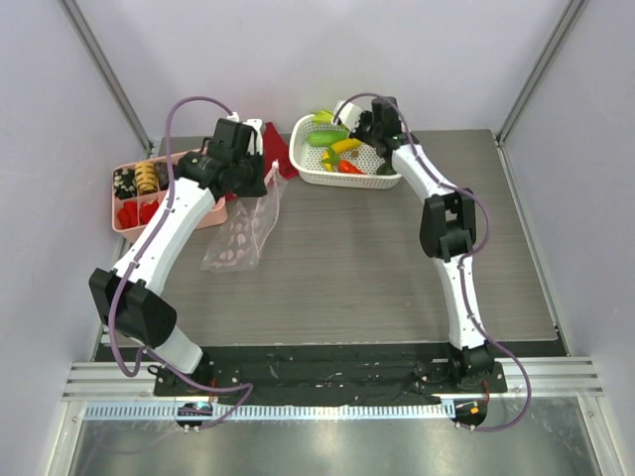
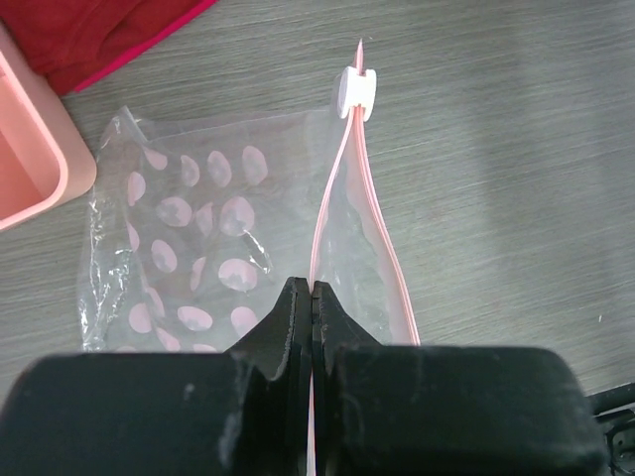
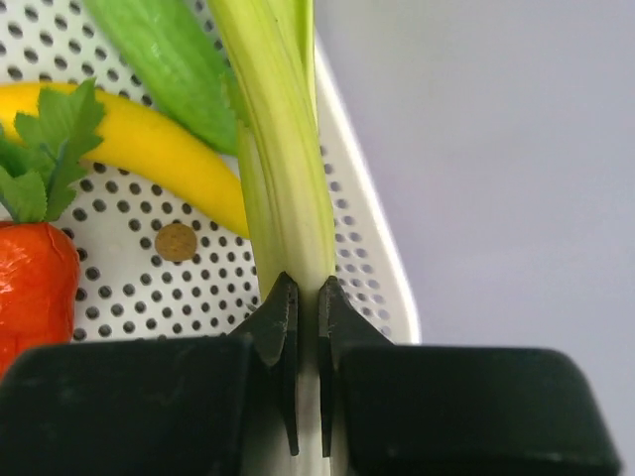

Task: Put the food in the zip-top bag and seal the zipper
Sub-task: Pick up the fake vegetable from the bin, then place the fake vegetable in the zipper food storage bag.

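Grey wood-grain tabletop fills the space between pale lilac walls, with both arms reaching toward its far edge. On the left side lies the zip-top bag, clear and floppy with pale pink dots, spread flat just beside a pink tray of small dark, yellow and red bits. A red cloth sits behind the bag, near the tray's far corner. The left claw is clenched on the zipper, and the thin pink strip runs straight in between its black fingers. From that grip one side of the strip runs to meet the other, loose side at the small white slider, which rests on the tabletop at the far end of the bag edge. At the back centre stands a white perforated basket holding the toy food. The right claw is down inside it by the back wall, with its fingers pinched on the pale end of the leek. The leek's green-and-white stalk runs away from the fingertips along the basket rim. In front of the leek lies the yellow banana, with a plump green piece beyond it. The red-orange pepper, topped with green leaves, lies at the near left on the basket floor. None of the food is in the bag.
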`<action>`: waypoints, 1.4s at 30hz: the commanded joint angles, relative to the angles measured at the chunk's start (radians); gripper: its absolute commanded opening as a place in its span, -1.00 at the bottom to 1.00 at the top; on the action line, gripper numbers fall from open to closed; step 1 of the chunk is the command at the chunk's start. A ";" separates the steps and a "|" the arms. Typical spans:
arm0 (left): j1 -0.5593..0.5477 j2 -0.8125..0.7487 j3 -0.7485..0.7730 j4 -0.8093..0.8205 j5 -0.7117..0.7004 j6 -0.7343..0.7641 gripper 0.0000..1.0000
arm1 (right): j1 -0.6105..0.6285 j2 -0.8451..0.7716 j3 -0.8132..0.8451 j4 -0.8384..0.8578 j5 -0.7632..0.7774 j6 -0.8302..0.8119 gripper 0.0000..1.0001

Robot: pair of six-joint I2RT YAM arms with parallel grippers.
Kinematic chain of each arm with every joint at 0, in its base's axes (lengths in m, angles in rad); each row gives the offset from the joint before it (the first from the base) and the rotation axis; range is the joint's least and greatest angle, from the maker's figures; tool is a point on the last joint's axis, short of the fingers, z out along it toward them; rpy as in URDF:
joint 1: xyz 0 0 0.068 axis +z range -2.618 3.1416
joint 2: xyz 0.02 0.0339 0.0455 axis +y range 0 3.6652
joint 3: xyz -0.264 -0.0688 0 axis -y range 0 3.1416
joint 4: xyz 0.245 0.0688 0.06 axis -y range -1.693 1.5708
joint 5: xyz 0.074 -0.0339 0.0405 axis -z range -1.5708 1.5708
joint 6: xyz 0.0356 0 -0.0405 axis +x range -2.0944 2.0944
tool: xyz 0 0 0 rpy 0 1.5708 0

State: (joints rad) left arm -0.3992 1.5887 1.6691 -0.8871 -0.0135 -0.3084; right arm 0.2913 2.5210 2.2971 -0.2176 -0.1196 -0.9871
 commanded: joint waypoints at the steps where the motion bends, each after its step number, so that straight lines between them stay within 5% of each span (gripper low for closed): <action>1: 0.014 -0.019 0.029 0.040 0.044 -0.021 -1.00 | -0.020 -0.247 -0.018 0.054 -0.032 0.238 -0.98; 6: 0.014 -0.030 0.021 0.069 0.049 -0.041 -1.00 | -0.050 -0.372 -0.050 0.040 -0.071 0.555 -0.99; 9: 0.016 -0.045 0.001 0.102 0.060 -0.081 -1.00 | -0.090 -0.454 -0.088 0.064 -0.127 0.880 -0.99; 15: 0.017 -0.076 -0.063 0.232 0.116 -0.234 -1.00 | -0.106 -0.714 -0.459 0.479 -0.063 1.495 -0.99; 18: 0.017 -0.085 -0.091 0.313 0.139 -0.331 -0.99 | -0.046 -0.810 -0.547 0.578 0.046 1.634 -0.99; 22: 0.017 -0.055 -0.069 0.336 0.133 -0.449 -0.99 | 0.064 -0.870 -0.556 0.506 0.196 1.720 -0.99; 27: 0.017 -0.022 -0.075 0.396 0.150 -0.586 -0.99 | 0.235 -0.933 -0.711 0.682 0.378 1.632 -0.98; 42: 0.102 -0.076 -0.278 0.726 0.320 -0.912 -0.99 | 0.414 -0.939 -0.924 0.790 0.477 1.552 -0.99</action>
State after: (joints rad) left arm -0.3199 1.5620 1.4223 -0.3378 0.2325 -1.1053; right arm 0.6724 1.6276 1.4311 0.4652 0.2977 0.6075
